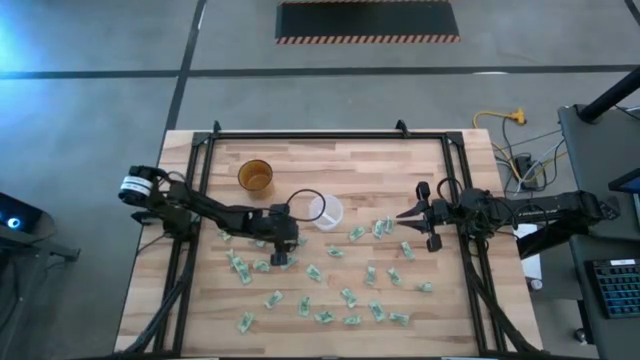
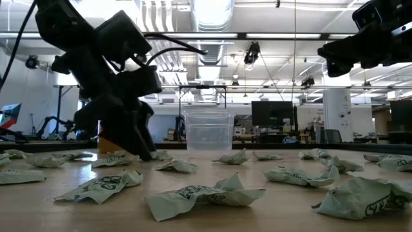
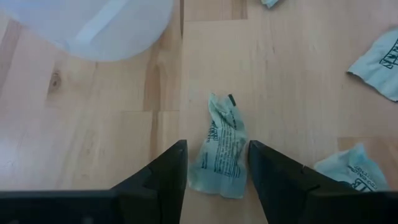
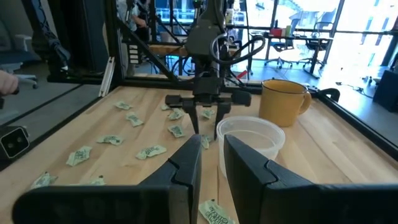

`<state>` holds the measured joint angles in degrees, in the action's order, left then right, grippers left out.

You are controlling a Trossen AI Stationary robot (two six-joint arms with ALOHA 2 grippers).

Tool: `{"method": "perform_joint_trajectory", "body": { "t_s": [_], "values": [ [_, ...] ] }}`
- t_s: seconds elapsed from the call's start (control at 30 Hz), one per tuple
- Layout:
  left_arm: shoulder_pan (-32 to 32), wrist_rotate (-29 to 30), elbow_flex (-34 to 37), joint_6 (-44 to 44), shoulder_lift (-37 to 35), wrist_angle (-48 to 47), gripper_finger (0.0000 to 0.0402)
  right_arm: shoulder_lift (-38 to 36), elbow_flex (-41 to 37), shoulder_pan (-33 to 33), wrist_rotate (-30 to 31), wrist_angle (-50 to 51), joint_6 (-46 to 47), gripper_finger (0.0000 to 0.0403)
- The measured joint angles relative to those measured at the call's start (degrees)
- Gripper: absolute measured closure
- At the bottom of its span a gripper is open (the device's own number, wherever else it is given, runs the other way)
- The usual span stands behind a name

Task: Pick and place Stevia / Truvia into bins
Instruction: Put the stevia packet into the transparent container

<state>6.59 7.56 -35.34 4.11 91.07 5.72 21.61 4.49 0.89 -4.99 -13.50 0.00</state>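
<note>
Many crumpled pale green and white Stevia sachets [image 1: 345,296] lie scattered flat on the wooden table. The translucent bin cup [image 1: 325,210] stands upright at mid-table. My left gripper [image 3: 216,144] is low over the table just near-left of the cup, slanting down. It is open, with one sachet [image 3: 221,140] lying between its fingers. The right wrist view shows this gripper [image 4: 205,127] from the front, beside the cup [image 4: 249,140]. My right gripper [image 1: 410,215] hovers level at the table's right side, its fingers a narrow gap apart with nothing between them [image 4: 212,149]. My left gripper's fingers [image 3: 177,162] stand along the two long edges of the sachet's near half [image 3: 217,174], coming slanting down from the table's left. The sachet lies flat on the wood. Whether the fingers touch its edges, I cannot tell.
An amber-brown cup [image 1: 255,176] stands far-left of the bin cup. A black frame rail [image 1: 330,134] runs round the table's far and side edges. More sachets [image 3: 379,56] lie close around the left gripper. Bare wood lies along the far part of the table.
</note>
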Motion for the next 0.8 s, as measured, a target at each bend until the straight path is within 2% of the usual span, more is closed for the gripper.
{"method": "perform_joint_trajectory", "body": {
  "t_s": [0.1,0.4,0.63,0.8],
  "values": [
    [0.0,0.5,0.0,0.0,-0.5,-0.3,0.0276,0.0,0.0,0.0,0.0,0.0,0.0,0.0344],
    [-0.1,0.5,0.0,-0.4,-0.7,-0.7,0.0394,0.0,0.0,0.0,0.0,0.0,0.0,0.0344],
    [-0.1,1.3,-0.4,-0.1,-2.1,-3.0,0.0398,0.0,0.0,0.0,0.0,0.0,0.4,0.0344],
    [0.0,7.7,-1.0,0.1,-6.0,-5.5,0.0399,0.0,0.0,0.0,0.0,0.2,1.6,0.0344]
  ]
}}
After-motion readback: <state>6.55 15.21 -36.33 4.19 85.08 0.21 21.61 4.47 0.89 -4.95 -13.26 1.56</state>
